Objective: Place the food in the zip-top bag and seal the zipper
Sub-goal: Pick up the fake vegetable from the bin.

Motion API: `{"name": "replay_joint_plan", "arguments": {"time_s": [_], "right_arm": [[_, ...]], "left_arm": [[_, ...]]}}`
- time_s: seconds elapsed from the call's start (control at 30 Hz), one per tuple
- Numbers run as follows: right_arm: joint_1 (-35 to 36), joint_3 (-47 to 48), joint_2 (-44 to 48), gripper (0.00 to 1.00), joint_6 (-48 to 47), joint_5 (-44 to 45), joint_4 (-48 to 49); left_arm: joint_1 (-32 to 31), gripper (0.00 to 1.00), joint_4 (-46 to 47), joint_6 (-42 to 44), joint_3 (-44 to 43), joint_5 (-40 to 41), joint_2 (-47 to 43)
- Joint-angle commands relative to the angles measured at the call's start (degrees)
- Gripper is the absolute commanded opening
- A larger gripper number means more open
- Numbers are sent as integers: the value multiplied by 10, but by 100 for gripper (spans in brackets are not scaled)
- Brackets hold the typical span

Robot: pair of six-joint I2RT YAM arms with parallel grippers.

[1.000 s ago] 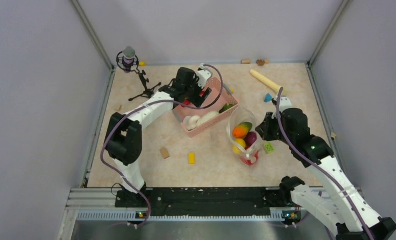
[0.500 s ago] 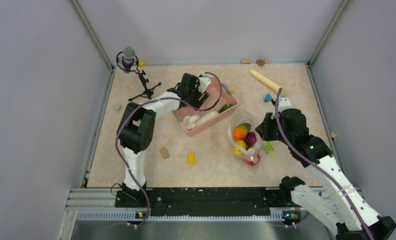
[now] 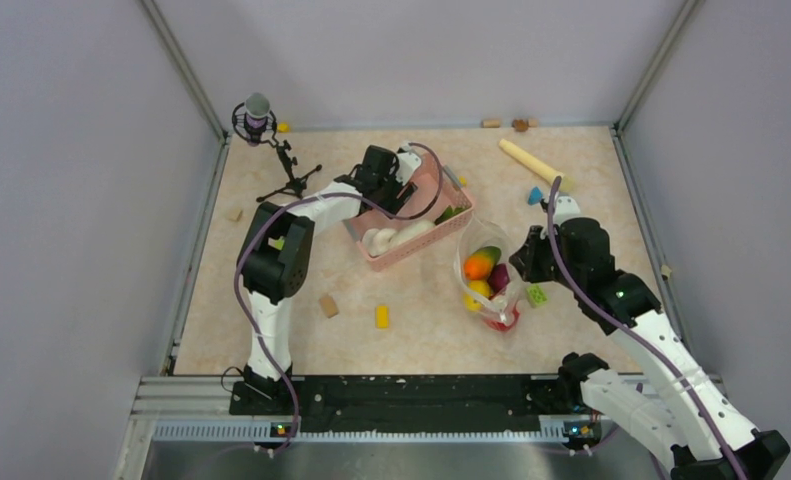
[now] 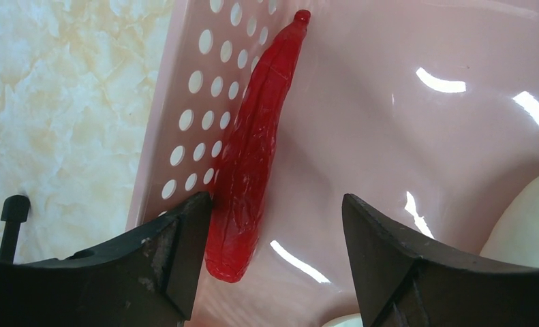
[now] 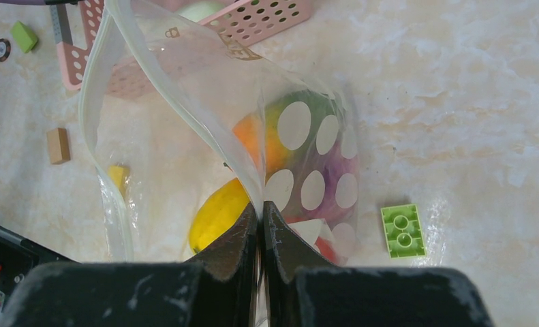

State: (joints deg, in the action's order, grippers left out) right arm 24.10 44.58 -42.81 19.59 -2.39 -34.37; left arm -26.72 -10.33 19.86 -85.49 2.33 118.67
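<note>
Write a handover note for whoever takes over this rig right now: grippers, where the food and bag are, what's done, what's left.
Left gripper: open, jaws around the end of the red chili in the pink basket.
Right gripper: shut on the edge of the zip-top bag, holding its mouth open.
Done: orange-green mango, yellow mango and purple onion are in the bag.
To do: chili and white pieces from the basket go in, then seal the zipper.

1 zip-top bag (image 5: pixel 150 95); 1 pink basket (image 3: pixel 403 254); 1 red chili (image 4: pixel 253 150); 1 orange-green mango (image 3: pixel 481 262); 1 yellow mango (image 3: pixel 476 290); 1 purple onion (image 3: pixel 500 277); 1 green brick (image 3: pixel 537 295).
</note>
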Motion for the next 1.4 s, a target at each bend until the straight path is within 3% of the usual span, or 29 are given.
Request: {"name": "replay_joint_plan", "arguments": {"time_s": [0.0, 0.5, 0.67, 0.9, 1.17, 1.37], "right_arm": [[-1, 1, 9, 4, 1, 5, 22], [-1, 1, 15, 4, -1, 5, 22], [-1, 1, 15, 4, 0, 7, 23], [-2, 0, 19, 4, 0, 8, 22], [-1, -1, 21, 4, 0, 6, 23], [-2, -5, 24, 4, 1, 9, 22]], "left_arm": [[5, 75, -9, 1, -34, -30, 16], [4, 72, -94, 28, -42, -171, -1], [4, 65, -75, 21, -37, -122, -2], [0, 64, -73, 23, -57, -55, 25], [-10, 68, -110, 27, -90, -40, 53], [-12, 59, -133, 22, -114, -51, 71]]}}
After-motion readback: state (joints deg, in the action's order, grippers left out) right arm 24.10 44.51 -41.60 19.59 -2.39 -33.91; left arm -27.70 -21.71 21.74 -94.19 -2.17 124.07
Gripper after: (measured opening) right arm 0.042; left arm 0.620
